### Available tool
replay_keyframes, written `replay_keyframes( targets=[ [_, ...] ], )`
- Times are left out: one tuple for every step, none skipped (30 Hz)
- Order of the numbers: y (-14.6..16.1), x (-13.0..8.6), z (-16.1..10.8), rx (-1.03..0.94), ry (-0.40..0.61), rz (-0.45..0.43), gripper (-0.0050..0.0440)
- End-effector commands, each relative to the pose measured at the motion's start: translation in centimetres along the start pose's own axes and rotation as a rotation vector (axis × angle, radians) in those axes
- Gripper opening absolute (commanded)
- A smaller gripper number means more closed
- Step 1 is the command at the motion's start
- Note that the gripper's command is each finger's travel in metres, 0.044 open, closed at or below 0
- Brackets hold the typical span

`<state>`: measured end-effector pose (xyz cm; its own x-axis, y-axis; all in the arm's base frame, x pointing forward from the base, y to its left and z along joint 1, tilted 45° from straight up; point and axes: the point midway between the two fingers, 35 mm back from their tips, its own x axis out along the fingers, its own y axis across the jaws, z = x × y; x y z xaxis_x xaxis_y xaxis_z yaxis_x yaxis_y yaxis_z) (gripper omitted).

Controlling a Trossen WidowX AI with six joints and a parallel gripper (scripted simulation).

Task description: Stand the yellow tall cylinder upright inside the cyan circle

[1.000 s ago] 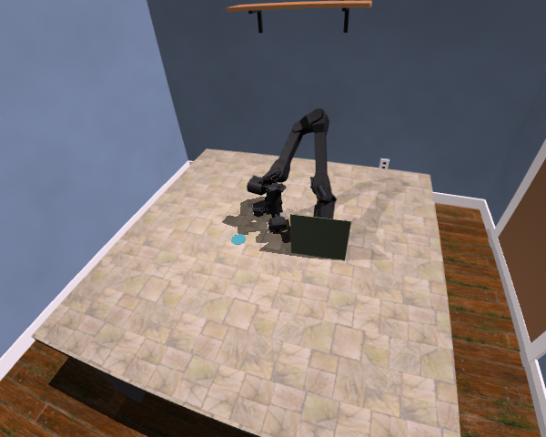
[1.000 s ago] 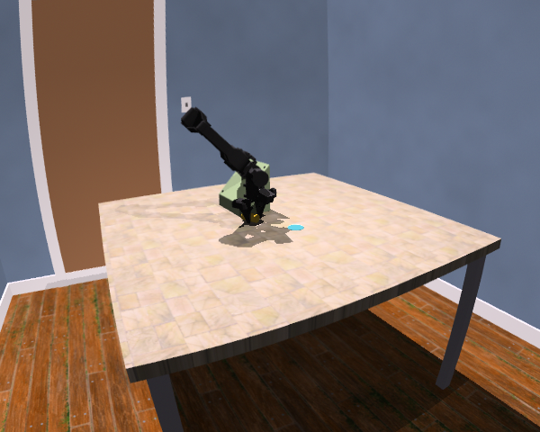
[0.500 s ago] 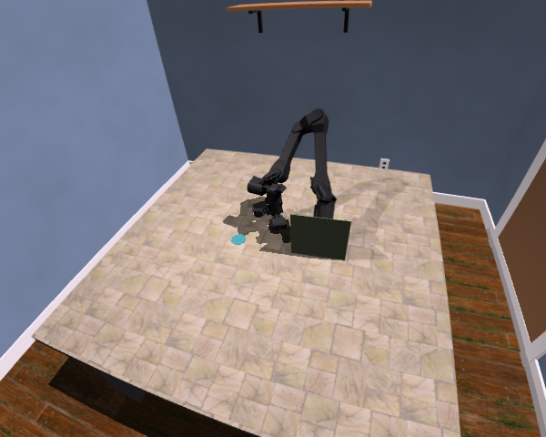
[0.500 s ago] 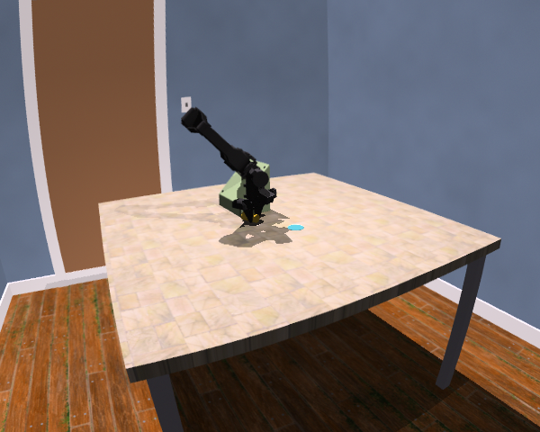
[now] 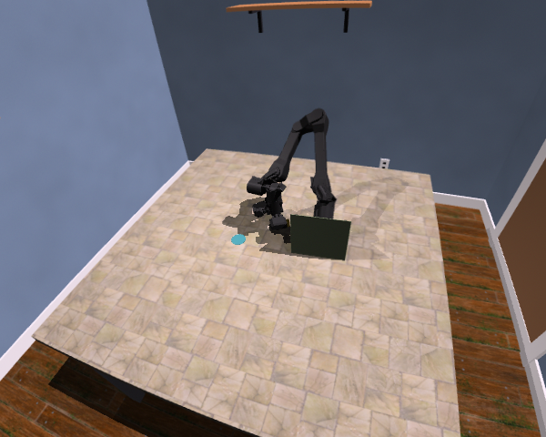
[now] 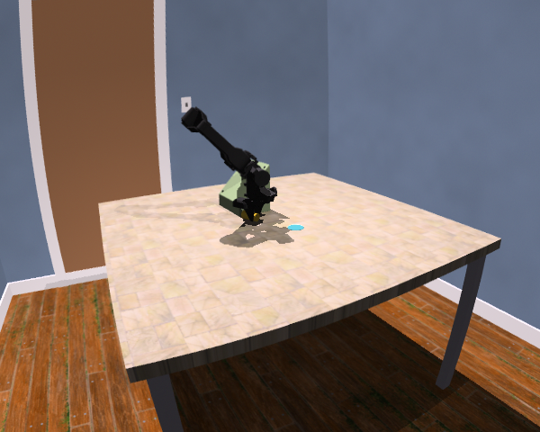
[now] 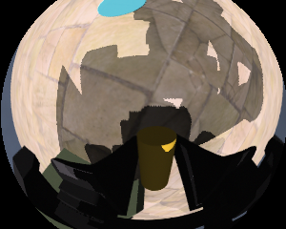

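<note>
The yellow tall cylinder (image 7: 156, 157) lies between my fingers in the wrist view, low on the tabletop. My gripper (image 7: 155, 138) is shut on it, pointing down. In the exterior view a bit of yellow shows at the fingertips of the gripper (image 6: 251, 217). In the top view the gripper (image 5: 278, 226) hides the cylinder. The cyan circle (image 5: 237, 239) is a flat disc on the table, a short way to the left of the gripper; it also shows in the exterior view (image 6: 295, 228) and at the top of the wrist view (image 7: 122, 3). Nothing stands on it.
A dark green box (image 5: 319, 237) stands on the table just right of the gripper, in front of the arm's base; it looks pale green in the exterior view (image 6: 234, 193). The arm casts a broad shadow (image 6: 254, 234) around the gripper.
</note>
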<state>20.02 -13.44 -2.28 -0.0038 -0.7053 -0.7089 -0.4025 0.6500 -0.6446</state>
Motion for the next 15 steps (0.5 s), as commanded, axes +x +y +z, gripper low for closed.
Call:
replay_keyframes(
  targets=[
    [-0.1,-1.2,0.7,0.01,-0.016,0.003,0.0105],
    [-0.1,-1.5,0.7,0.01,-0.017,0.005,0.0105],
    [-0.1,-1.8,0.8,0.01,-0.018,0.006,0.0105],
    [-0.1,-2.2,0.9,0.009,-0.018,0.007,0.0105],
    [-0.1,-2.5,0.9,0.009,-0.019,0.008,0.0105],
    [-0.1,-2.5,0.9,0.009,-0.019,0.008,0.0105],
    [-0.1,-2.5,0.9,0.009,-0.019,0.008,0.0105],
    [-0.1,-2.8,1.0,0.009,-0.019,0.009,0.0105],
    [0.0,-3.1,1.1,0.009,-0.019,0.01,0.0105],
    [0.0,-3.5,1.1,0.009,-0.02,0.011,0.0105],
    [0.0,-3.8,1.1,0.009,-0.02,0.012,0.0105],
    [0.0,-4.1,1.1,0.009,-0.02,0.012,0.0105],
    [0.0,-4.5,1.2,0.009,-0.02,0.013,0.0105],
    [0.0,-4.8,1.2,0.009,-0.02,0.013,0.0105],
    [0.0,-5.1,1.2,0.009,-0.02,0.013,0.0105]
  ],
)
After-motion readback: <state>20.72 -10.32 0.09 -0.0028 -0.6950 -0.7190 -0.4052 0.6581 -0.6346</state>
